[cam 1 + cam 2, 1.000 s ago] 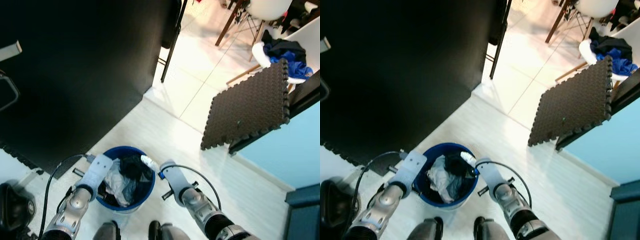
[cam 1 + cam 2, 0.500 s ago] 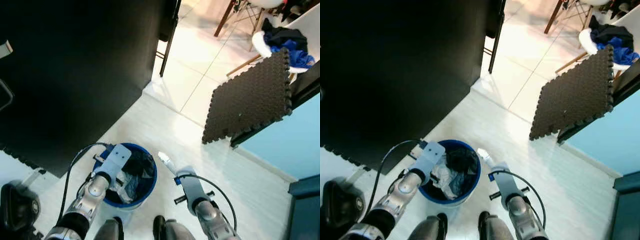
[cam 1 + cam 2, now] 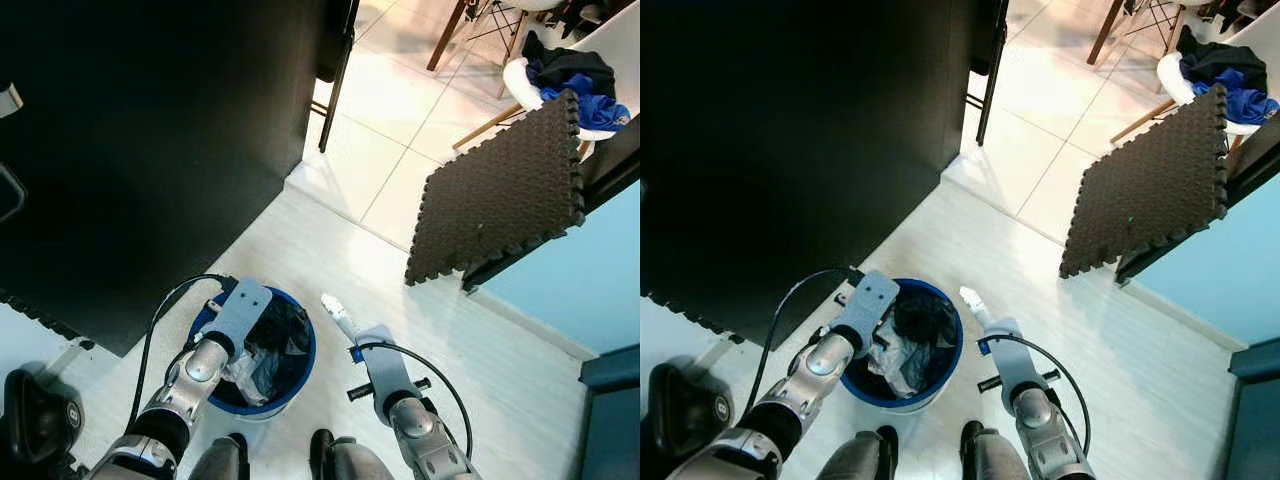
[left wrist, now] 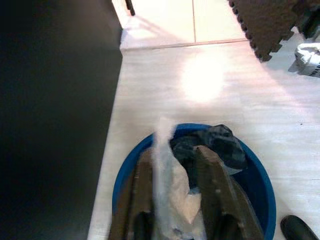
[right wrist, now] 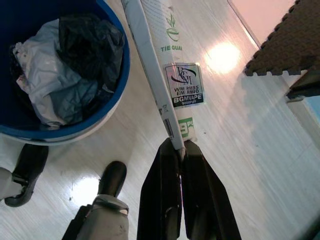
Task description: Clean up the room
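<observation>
A blue bin (image 3: 300,340) stands on the pale floor just ahead of my feet, stuffed with white plastic and a black bag (image 5: 87,37). My left gripper (image 4: 173,151) reaches over the bin's left rim, its fingers (image 4: 212,180) open either side of a strip of the white plastic bag (image 4: 165,170). My right gripper (image 5: 179,145) is shut on one end of a long white labelled packet (image 5: 170,60). The packet (image 3: 335,308) points forward, just right of the bin and outside it.
A black wall (image 3: 150,130) fills the left. A dark foam mat (image 3: 500,195) leans against the black-edged end of a light blue wall on the right. Behind it a white chair (image 3: 525,85) carries blue and black clothes. A black stand leg (image 3: 335,90) rises ahead. A black device (image 3: 35,425) sits at lower left.
My left arm has swung from the bin's left side to over the bin. The right gripper has carried the white packet from the bin's rim out to its right.
</observation>
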